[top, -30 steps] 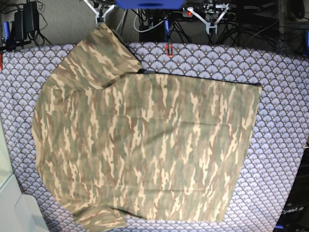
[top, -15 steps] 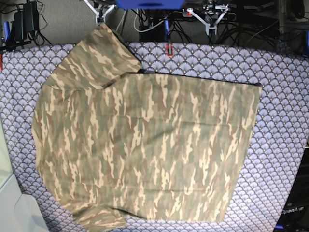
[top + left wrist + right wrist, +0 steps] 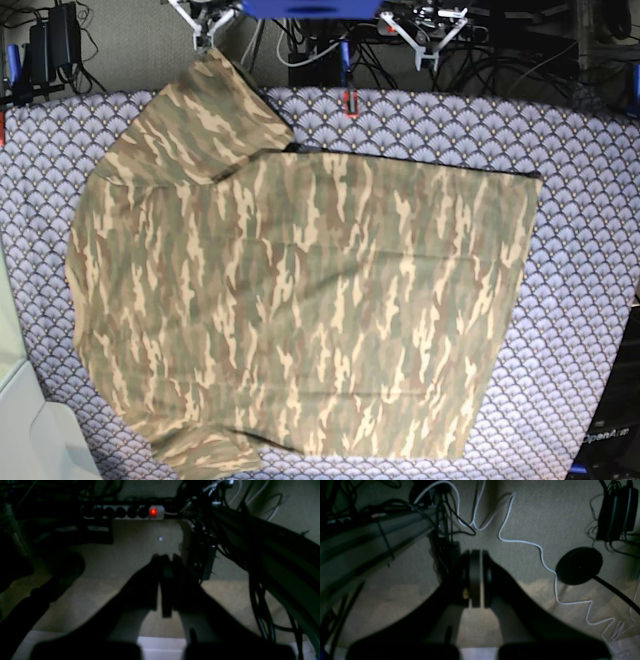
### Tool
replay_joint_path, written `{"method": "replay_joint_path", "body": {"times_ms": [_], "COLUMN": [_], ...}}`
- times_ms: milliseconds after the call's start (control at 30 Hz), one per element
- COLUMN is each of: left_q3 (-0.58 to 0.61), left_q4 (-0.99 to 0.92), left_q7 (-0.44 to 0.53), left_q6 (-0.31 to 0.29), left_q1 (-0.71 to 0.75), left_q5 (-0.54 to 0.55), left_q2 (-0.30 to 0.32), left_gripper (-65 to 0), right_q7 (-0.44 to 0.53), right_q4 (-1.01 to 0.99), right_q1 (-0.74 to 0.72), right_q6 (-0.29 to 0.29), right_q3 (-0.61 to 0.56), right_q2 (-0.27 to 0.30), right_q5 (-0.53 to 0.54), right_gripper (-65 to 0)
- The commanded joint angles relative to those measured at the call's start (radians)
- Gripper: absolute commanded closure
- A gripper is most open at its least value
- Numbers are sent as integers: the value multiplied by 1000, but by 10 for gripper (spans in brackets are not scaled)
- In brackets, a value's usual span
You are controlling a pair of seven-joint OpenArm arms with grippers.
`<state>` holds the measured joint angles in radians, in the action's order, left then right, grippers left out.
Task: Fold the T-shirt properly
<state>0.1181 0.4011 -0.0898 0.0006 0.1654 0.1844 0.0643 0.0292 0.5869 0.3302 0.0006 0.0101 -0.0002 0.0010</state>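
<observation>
Camouflage T-shirt [image 3: 300,300] lies spread flat on the purple-grey fan-scale cloth [image 3: 590,300] in the base view, covering most of it from left edge to right of centre. One sleeve sticks up at the upper left, its tip reaching the far edge of the cloth. A second sleeve shows at the bottom left, partly cut off by the frame. The shirt's right side ends in a straight edge, with a thin dark line of inner fabric showing along its top edge. No arm touches the shirt; only white arm frames [image 3: 425,30] show at the top edge, above the cloth.

Right gripper [image 3: 476,555] in its wrist view: fingers pressed together, nothing between them, pointing at carpeted floor [image 3: 532,517] with a white cable [image 3: 540,552] and a round black base [image 3: 578,565] to its right.

Left gripper [image 3: 165,557] in its wrist view: dim picture, fingers closed together, holding nothing, over floor. A power strip with a red lit switch [image 3: 153,512] sits beyond it, dark cables [image 3: 250,555] on the right.
</observation>
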Motion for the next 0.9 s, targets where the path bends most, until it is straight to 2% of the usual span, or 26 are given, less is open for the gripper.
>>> {"method": "replay_joint_path", "body": {"times_ms": [0,233,500,667,867], "left_q3": [-1,-4,-10,-93,-103], "left_q4": [37,299,482,614,709], "left_q7": [6,6,5,0,2], "left_q6": [2,3,5,5,5], "left_q1": [24,165,265,343,409], "left_q5": [2,7,8,7,-1], "left_q2": [2,21,56,68,78], "left_gripper": [-3,-3,-3,-3,-3], "right_q7": [8,8,7,7,7], "right_q4": [20,133,339,433,537], "right_q1": [14,88,194,248,304], "right_q6": [9,9,9,11,11], "right_q3": [1,1,1,1,1], "right_q2": [1,1,-5,-7,-7], "right_q5": [4,6,6,6,6], "right_gripper": [0,0,0,0,0]}}
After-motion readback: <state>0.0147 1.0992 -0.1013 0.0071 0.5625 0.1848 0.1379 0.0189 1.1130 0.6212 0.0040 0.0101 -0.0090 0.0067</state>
